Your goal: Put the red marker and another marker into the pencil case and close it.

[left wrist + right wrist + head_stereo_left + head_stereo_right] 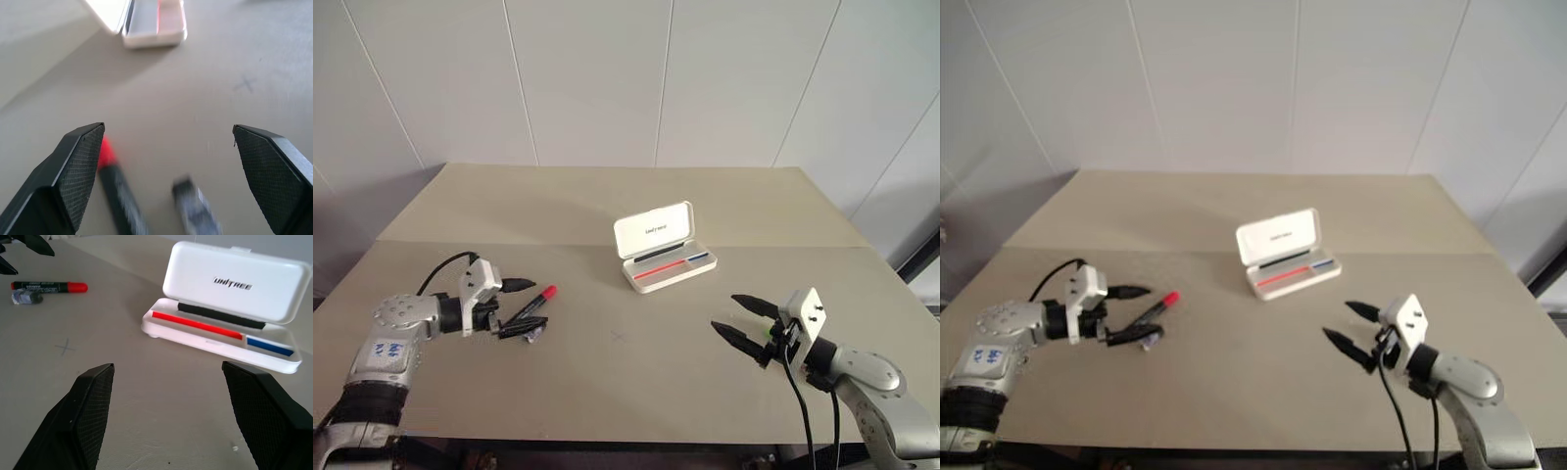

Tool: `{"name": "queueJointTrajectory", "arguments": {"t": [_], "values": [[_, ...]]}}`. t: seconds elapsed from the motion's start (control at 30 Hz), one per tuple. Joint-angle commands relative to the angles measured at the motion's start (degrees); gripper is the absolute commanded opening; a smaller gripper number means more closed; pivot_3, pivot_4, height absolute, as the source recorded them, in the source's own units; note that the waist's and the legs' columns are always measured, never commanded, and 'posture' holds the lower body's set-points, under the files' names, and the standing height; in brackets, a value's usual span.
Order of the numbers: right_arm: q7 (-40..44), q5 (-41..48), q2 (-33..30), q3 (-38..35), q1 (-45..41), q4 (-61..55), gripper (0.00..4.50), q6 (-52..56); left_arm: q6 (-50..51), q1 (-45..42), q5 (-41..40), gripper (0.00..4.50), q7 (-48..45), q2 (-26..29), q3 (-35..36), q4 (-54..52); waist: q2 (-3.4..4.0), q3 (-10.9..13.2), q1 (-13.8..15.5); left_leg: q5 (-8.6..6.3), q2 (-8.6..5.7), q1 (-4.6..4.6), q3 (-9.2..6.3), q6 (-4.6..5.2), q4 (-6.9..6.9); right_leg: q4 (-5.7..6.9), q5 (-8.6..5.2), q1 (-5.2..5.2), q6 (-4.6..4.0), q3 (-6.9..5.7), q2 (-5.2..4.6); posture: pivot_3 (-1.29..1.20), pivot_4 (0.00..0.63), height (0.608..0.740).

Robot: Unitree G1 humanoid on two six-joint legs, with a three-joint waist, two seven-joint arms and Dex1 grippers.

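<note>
The red marker [536, 304], black barrel and red cap, lies on the table at the left. My left gripper [521, 311] is open and straddles it; the barrel sits close to one fingertip [80, 161]. The white pencil case [653, 230] stands open in the middle of the table, lid upright, with red and blue stripes inside. My right gripper [744, 321] is open and holds nothing at the right front, pointing toward the case [234, 284]. A small patch of lime green [769, 333], perhaps the other marker, shows just behind its fingers, mostly hidden.
A small grey and dark object [530, 334] lies beside the red marker, between my left fingers. A faint cross mark [66, 348] is on the tabletop between the two grippers. A fold line crosses the table behind the case.
</note>
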Motion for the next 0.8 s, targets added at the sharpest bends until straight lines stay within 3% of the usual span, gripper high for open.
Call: {"name": "queueJointTrajectory", "arguments": {"t": [0.03,0.37,0.67,0.8], "values": [[-2.01,0.76,0.97,-1.58,0.65,-2.74,4.5,-0.94,-2.05,-3.44,0.67,4.47,-1.17,-0.74,-0.64,2.84,-0.01,0.0,-0.1,0.0,0.01,0.02,0.0,0.0,0.0,0.02,0.0,0.0,0.0,0.01,0.01,0.0,0.15,0.74],[-4.79,1.17,1.58,-0.99,2.97,-6.9,4.5,0.63,-6.71,-12.86,3.52,4.47,-3.04,-7.26,-4.8,12.09,-0.04,0.01,0.32,0.0,-0.02,-0.02,-0.06,0.0,0.05,0.07,-0.01,0.0,0.0,-0.02,0.02,0.0,0.15,0.74],[-4.24,-0.18,2.95,1.24,-2.19,-2.18,4.5,-1.44,-7.34,-22.5,5.63,4.47,-4.52,-14.3,-8.2,18.86,-0.05,0.03,-0.07,0.0,-0.02,-0.06,-0.07,0.02,0.24,0.1,0.05,0.02,0.09,0.0,0.06,0.0,0.15,0.74],[-2.48,1.18,2.04,-0.96,2.89,-5.24,4.5,-2.53,-10.39,-28.67,8.57,4.47,-3.05,-18.46,-9.6,27.7,-0.08,0.04,0.28,-0.01,-0.03,-0.09,-0.07,0.02,0.23,0.09,0.05,0.01,0.11,0.0,0.06,0.0,0.15,0.74]]}}
